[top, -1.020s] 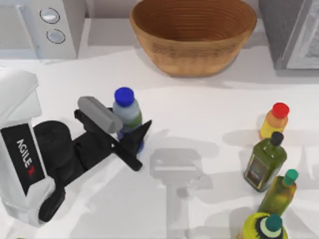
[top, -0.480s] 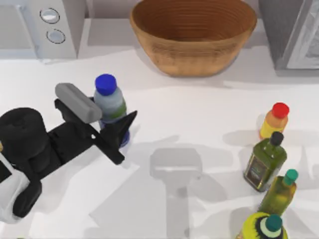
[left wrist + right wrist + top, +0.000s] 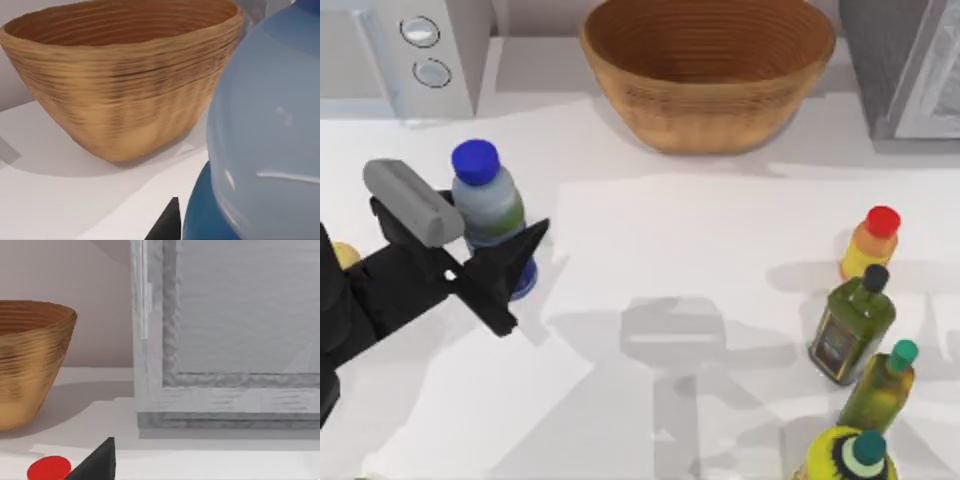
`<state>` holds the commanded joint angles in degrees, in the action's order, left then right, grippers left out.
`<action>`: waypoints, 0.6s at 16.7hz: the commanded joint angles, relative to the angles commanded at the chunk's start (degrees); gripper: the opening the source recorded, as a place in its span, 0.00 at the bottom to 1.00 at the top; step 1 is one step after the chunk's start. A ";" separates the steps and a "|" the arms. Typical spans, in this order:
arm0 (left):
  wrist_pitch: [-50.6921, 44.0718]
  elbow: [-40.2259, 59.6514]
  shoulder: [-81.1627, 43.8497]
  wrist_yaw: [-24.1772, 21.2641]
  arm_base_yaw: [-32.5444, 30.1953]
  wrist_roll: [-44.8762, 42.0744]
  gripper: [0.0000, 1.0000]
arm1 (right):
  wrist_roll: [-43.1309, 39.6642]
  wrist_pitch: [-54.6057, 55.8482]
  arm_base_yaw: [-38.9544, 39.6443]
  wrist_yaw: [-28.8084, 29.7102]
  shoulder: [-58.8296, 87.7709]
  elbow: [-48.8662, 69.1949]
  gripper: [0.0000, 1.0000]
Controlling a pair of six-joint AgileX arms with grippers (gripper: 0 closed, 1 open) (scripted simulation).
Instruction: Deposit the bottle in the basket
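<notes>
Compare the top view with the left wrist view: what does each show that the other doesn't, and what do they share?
Top view alone: the left gripper closed around the bottle near the table's left side, the bottle's blue cap, a white appliance with two knobs, and a cluster of other bottles at the right, including the red-capped yellow bottle and the dark olive-oil bottle.

Left wrist view alone: the basket's ribbed outer wall from the side, resting on the table.

Both: the bottle, the basket, the white table.
</notes>
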<state>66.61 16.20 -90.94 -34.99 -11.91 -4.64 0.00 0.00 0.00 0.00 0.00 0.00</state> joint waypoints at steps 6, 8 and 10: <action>-9.52 -4.62 13.73 -3.27 5.53 -0.68 0.00 | 0.00 0.00 0.00 0.00 0.00 0.00 1.00; -13.60 -6.27 20.51 -5.00 6.96 -0.93 0.00 | 0.00 0.00 0.00 0.00 0.00 0.00 1.00; -17.61 -8.16 26.30 -6.99 8.71 -1.26 0.00 | 0.00 0.00 0.00 0.00 0.00 0.00 1.00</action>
<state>49.00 8.04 -64.64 -41.97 -3.20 -5.90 0.00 0.00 0.00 0.00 0.00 0.00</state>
